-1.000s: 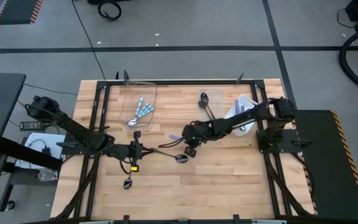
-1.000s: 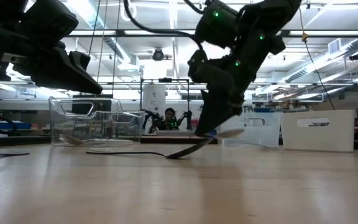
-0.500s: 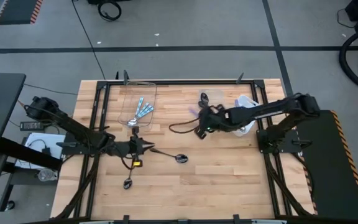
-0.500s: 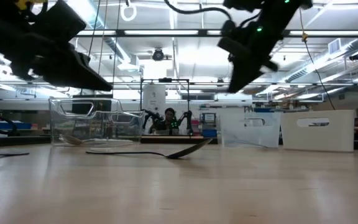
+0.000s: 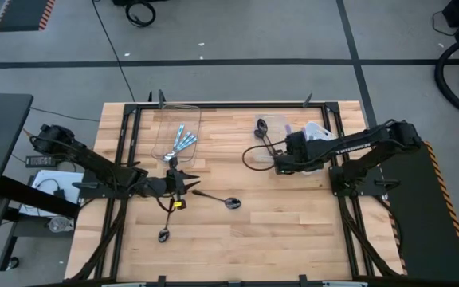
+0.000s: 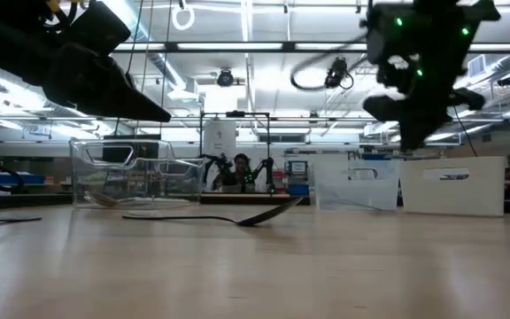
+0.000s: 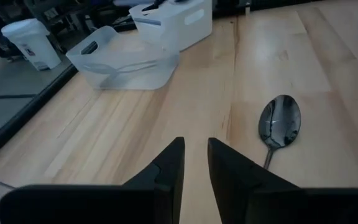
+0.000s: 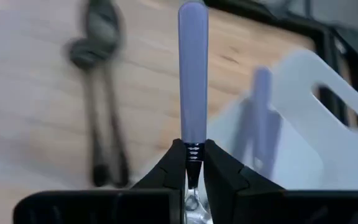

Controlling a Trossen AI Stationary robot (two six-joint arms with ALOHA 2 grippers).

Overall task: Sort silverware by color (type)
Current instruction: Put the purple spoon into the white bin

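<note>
At the right side of the desk [image 5: 293, 223], the right gripper [image 8: 193, 163] hangs in the air near a white bin [image 5: 315, 135], its fingers clamped on a light-purple-handled spoon [image 8: 192, 81] whose handle sticks out forward. Two dark spoons [image 5: 263, 135] lie in a clear container just beside it. The left gripper [image 7: 194, 163] hovers over the middle of the desk with a narrow gap between its fingers and nothing in them; a dark spoon [image 7: 279, 124] lies on the wood just ahead of it. Blue-handled spoons [image 5: 180, 143] rest in the clear container [image 5: 159, 127] toward the far left, and another dark spoon [image 5: 164, 234] lies near the front edge.
</note>
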